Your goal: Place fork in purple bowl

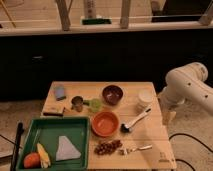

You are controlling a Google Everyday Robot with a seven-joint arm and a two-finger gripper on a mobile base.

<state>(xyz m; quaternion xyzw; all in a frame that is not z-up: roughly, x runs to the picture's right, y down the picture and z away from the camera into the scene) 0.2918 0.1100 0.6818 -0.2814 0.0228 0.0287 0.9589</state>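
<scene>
The fork [138, 148] is small and silvery and lies flat near the front right edge of the wooden table [155, 135]. The purple bowl [112, 93] stands upright at the back middle of the table, and nothing shows inside it. My white arm comes in from the right. Its gripper [168, 116] hangs pointing down just off the table's right edge. It is to the right of the brush, apart from the fork and far from the bowl. I see nothing in the gripper.
An orange bowl [105, 123] sits mid-table with a white-handled, black-headed brush [135, 120] to its right. A white cup [145, 99], green cup [95, 104], metal cup [77, 103] and blue object [60, 92] stand behind. A brown cluster [107, 147] lies left of the fork. A green tray [50, 131] holds items front left.
</scene>
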